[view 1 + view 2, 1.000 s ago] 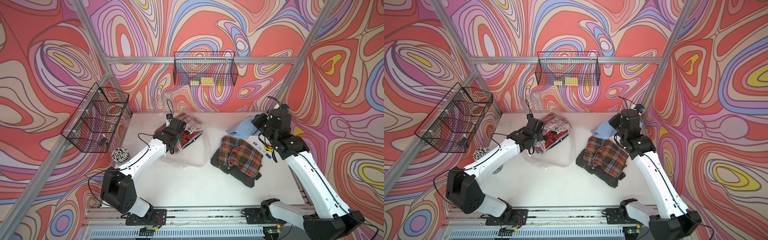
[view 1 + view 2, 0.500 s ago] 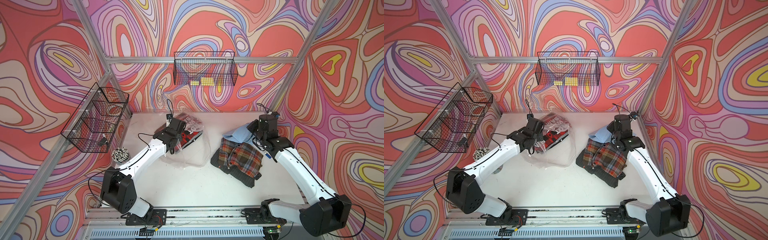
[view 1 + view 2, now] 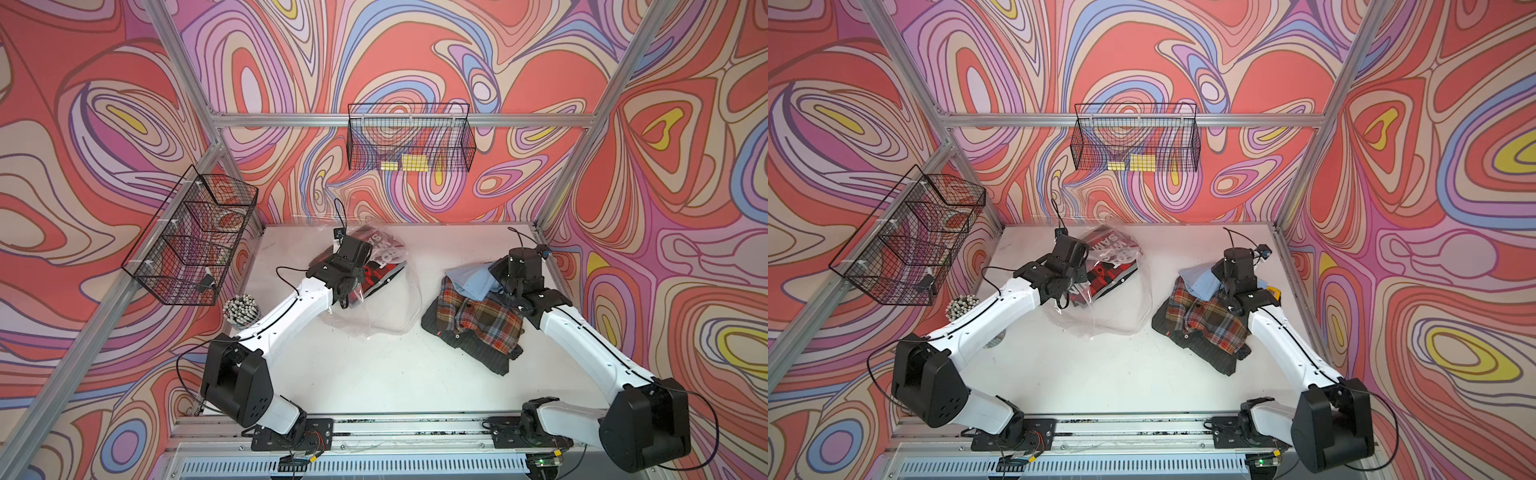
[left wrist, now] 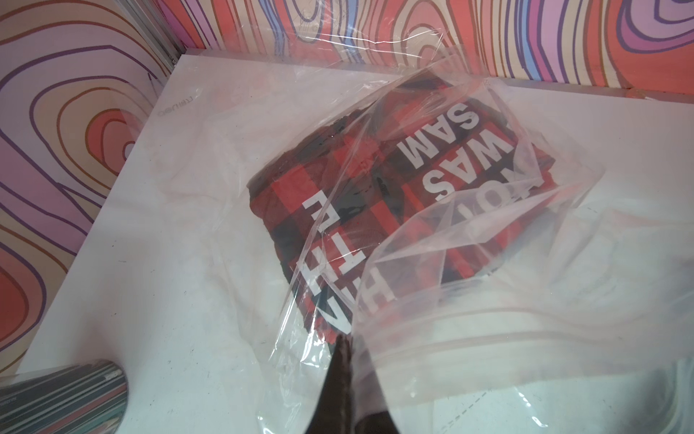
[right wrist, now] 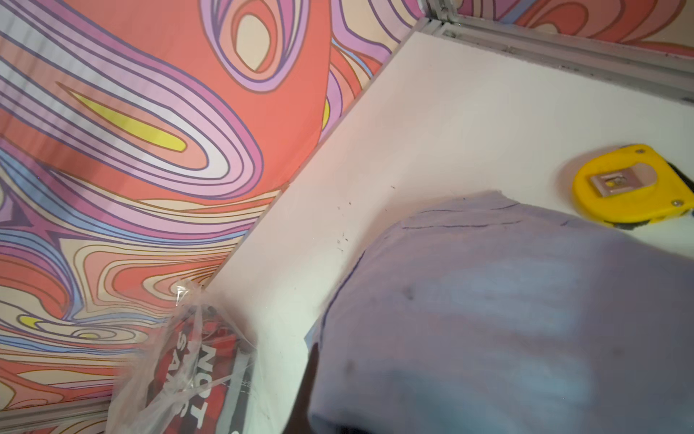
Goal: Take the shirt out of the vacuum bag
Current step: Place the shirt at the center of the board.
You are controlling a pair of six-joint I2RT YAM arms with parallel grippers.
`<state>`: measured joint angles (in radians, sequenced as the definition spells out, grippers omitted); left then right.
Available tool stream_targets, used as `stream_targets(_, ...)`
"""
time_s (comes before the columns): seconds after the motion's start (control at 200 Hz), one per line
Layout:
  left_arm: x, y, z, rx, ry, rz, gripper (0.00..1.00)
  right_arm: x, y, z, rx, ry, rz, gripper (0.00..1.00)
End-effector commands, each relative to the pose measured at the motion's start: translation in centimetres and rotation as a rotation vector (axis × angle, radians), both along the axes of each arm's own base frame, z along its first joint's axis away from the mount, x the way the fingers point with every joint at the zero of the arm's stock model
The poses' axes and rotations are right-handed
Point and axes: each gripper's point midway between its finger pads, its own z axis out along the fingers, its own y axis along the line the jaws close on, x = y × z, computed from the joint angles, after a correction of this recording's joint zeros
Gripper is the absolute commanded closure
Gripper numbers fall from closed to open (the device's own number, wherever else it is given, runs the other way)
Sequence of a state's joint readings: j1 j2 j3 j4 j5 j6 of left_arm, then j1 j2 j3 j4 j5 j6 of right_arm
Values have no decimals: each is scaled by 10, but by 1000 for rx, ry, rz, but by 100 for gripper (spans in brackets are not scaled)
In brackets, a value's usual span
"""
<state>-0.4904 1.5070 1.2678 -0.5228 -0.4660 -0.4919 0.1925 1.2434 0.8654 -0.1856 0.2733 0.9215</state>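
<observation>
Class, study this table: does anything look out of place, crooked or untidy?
Yes. The bag lies crumpled, pinched by the left fingers, with the checked shirt still inside. Further over, a blue cloth lies draped askew over a plaid shirt.

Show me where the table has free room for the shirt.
Bare: the table's front middle, bordered by the bag, the plaid shirt and the front rail. Crowded: back left at the bag, right side at plaid shirt and blue cloth.

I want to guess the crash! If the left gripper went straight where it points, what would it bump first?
Probably the red checked shirt inside the vacuum bag, whose plastic the left gripper is pinching.
</observation>
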Motion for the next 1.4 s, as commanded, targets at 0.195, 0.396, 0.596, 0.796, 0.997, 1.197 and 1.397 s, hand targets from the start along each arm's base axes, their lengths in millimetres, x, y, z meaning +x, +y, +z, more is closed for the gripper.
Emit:
stream_targets(0.195,5,-2,4,-11,-1,-12,100,-7,51,-1,45,-43,66,100)
stream_targets(0.396,4,-2,4,-4,0,-16,100,-37,70,-32,22,24,48,100)
stream_targets(0.596,4,-4,4,-8,7,-28,100,-64,71,-80,33,86,28,100)
stream_targets(0.796,5,-4,5,-9,6,-29,100,-78,74,-84,18,95,30,100)
stream_targets(0.997,5,-6,5,-13,9,-40,100,-84,78,-105,10,161,64,100)
stream_targets(1.197,4,-5,7,-8,6,-44,100,-89,75,-113,18,152,62,64)
stream_targets(1.397,3,-6,8,-6,9,-52,87,-87,82,-85,48,95,112,34)
